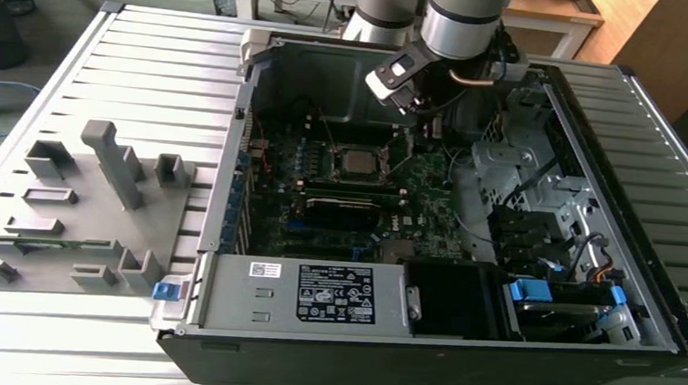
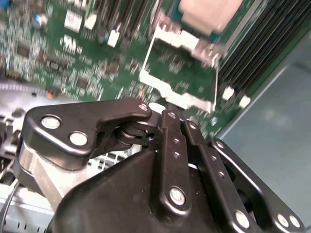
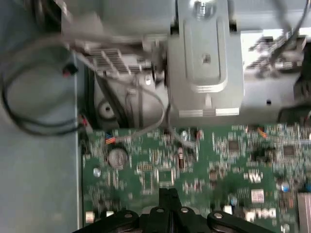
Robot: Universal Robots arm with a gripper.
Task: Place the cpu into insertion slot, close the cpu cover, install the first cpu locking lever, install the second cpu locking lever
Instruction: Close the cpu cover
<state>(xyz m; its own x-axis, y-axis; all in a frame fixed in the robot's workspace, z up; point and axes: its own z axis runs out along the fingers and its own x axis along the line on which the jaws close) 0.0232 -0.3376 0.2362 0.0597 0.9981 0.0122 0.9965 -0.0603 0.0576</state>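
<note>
The cpu [image 1: 359, 162], a dull silver square, lies in its socket on the green motherboard [image 1: 424, 175] inside the open computer case; it also shows in the second wrist view [image 2: 210, 13]. The cpu cover [image 2: 180, 94], a thin silvery frame with a square window, is swung open away from the chip, with green board visible through the window. My gripper [image 1: 434, 131] hangs just to the exterior view's right of the socket. Its black fingertips [image 2: 165, 112] are shut together right at the cover's free edge. The first wrist view shows them [image 3: 167, 191] shut above the board.
A long black module [image 1: 346, 202] sits in front of the socket. A labelled power supply [image 1: 313, 290] fills the case's front, and drive bays with cables [image 1: 537, 206] line its right side. A grey fixture rack [image 1: 77, 201] stands on the slatted table at the left.
</note>
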